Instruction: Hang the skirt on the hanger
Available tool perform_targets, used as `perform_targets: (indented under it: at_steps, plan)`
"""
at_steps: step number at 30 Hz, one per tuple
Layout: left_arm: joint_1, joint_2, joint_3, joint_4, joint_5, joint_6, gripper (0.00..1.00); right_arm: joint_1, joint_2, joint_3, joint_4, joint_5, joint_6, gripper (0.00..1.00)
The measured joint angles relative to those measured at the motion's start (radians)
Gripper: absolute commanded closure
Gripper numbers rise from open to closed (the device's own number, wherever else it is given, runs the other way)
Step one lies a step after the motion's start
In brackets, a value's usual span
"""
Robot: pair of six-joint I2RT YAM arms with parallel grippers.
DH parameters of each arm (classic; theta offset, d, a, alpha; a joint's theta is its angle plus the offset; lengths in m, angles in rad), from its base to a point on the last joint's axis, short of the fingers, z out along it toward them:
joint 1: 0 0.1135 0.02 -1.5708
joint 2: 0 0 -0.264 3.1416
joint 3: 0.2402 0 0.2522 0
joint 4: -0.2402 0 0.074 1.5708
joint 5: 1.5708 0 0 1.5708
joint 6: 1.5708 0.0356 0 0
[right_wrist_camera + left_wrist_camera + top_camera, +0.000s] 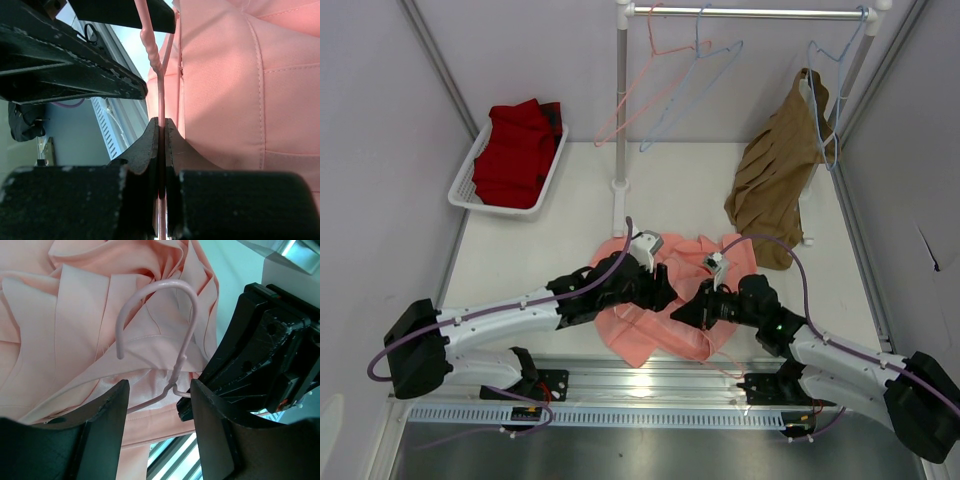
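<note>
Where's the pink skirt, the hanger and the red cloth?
skirt (645, 340), top external view, its front folds.
hanger (161, 97), right wrist view, straight wire below the twist.
red cloth (515, 150), top external view, its middle.

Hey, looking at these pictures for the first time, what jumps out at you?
The salmon-pink skirt lies crumpled near the front of the table. Over it, the right hand pinches the pink wire hanger, while the left hand stands open around its neck. Farther back, a red cloth fills a white basket at left, and a brown garment hangs from the rail at right.
</note>
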Motion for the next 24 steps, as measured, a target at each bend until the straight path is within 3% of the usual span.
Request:
perform_targets:
  at_steps: [12, 16, 21, 24]
  plan:
    - [-0.004, 0.036, 0.005, 0.010, 0.001, -0.006, 0.51, 0.024, 0.034, 0.033, -0.014, 0.010, -0.020, 1.00]
    - [-0.004, 0.059, 0.010, 0.017, 0.001, -0.008, 0.62, 0.032, 0.045, 0.048, -0.020, 0.013, -0.027, 1.00]
    - [-0.005, 0.069, 0.016, 0.032, 0.002, -0.010, 0.91, 0.043, 0.069, 0.063, -0.021, 0.021, -0.032, 1.00]
    - [-0.005, 0.074, 0.018, 0.025, -0.001, -0.003, 1.00, 0.046, 0.075, 0.073, -0.040, 0.027, -0.043, 0.97]
